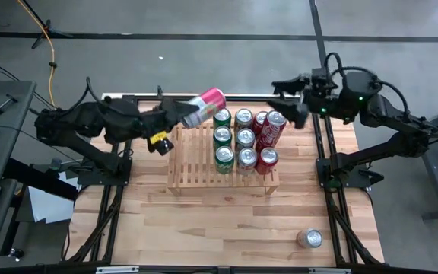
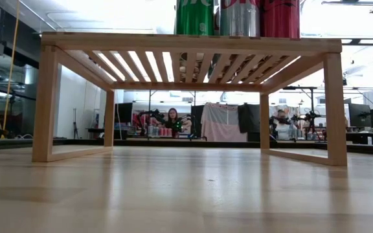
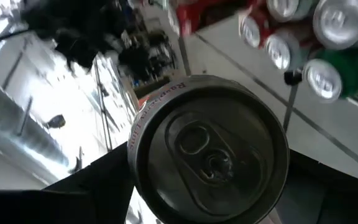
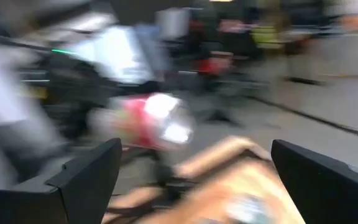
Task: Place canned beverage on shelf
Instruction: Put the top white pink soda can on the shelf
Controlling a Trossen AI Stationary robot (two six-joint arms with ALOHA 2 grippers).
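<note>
My left gripper (image 1: 191,114) is shut on a pink canned beverage (image 1: 206,103), which lies nearly level in the air over the shelf's far left corner. The left wrist view shows the can's silver top (image 3: 207,149) facing the camera. The shelf (image 1: 192,164), a low rack of light wooden slats, carries several upright green, silver and red cans (image 1: 245,138) on its right half. My right gripper (image 1: 291,100) hangs open and empty by the shelf's far right corner, its fingers (image 4: 86,180) wide apart, with the pink can (image 4: 145,121) ahead of it. My left gripper pinches the pink can's side wall near its top end (image 3: 138,155) between its two fingers (image 3: 79,193). The fingers come about level from the table's left and lie along the can. The can is lifted clear, on its side, its bottom end pointing toward the right arm.
A single silver can (image 1: 309,238) lies on the table near its front right corner. The slats on the shelf's left half (image 1: 188,148) are bare. From the low view the shelf (image 2: 186,44) shows from under its top, with three cans (image 2: 238,16) above. A person sits far behind the table.
</note>
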